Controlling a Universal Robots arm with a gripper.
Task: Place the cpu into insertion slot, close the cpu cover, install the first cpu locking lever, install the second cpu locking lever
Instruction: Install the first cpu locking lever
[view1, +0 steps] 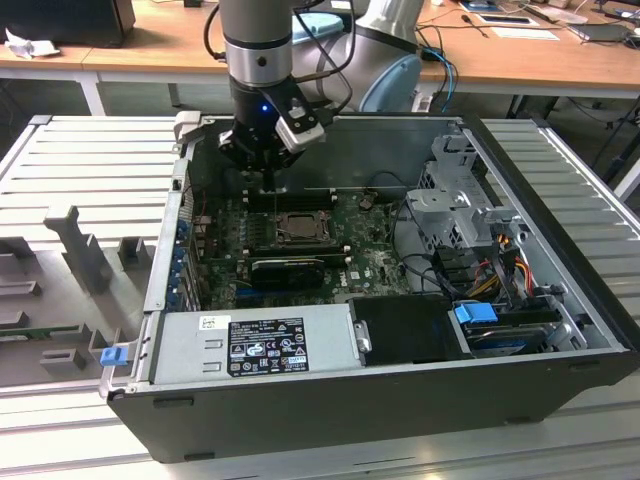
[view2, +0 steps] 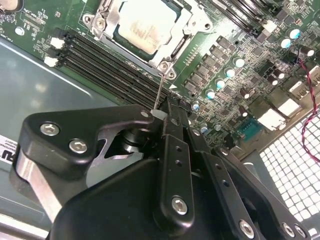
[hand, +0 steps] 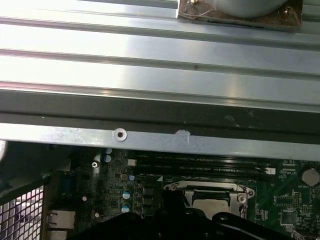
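The open computer case (view1: 350, 420) lies on a ribbed metal table (view1: 100, 160). Inside it are the green motherboard (view1: 370, 265), the grey power supply (view1: 255, 345) and the drive cage (view1: 455, 200). Black memory slots (view2: 110, 65) run parallel across the board. Grey fixtures (view1: 85, 250) stand on the table at the exterior view's left; wooden desks (view1: 150, 40) stand behind

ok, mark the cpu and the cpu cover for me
cpu (view2: 147, 22), second wrist view, middle of its top face.
cpu cover (view2: 110, 17), second wrist view, frame strip beside the chip's edge.
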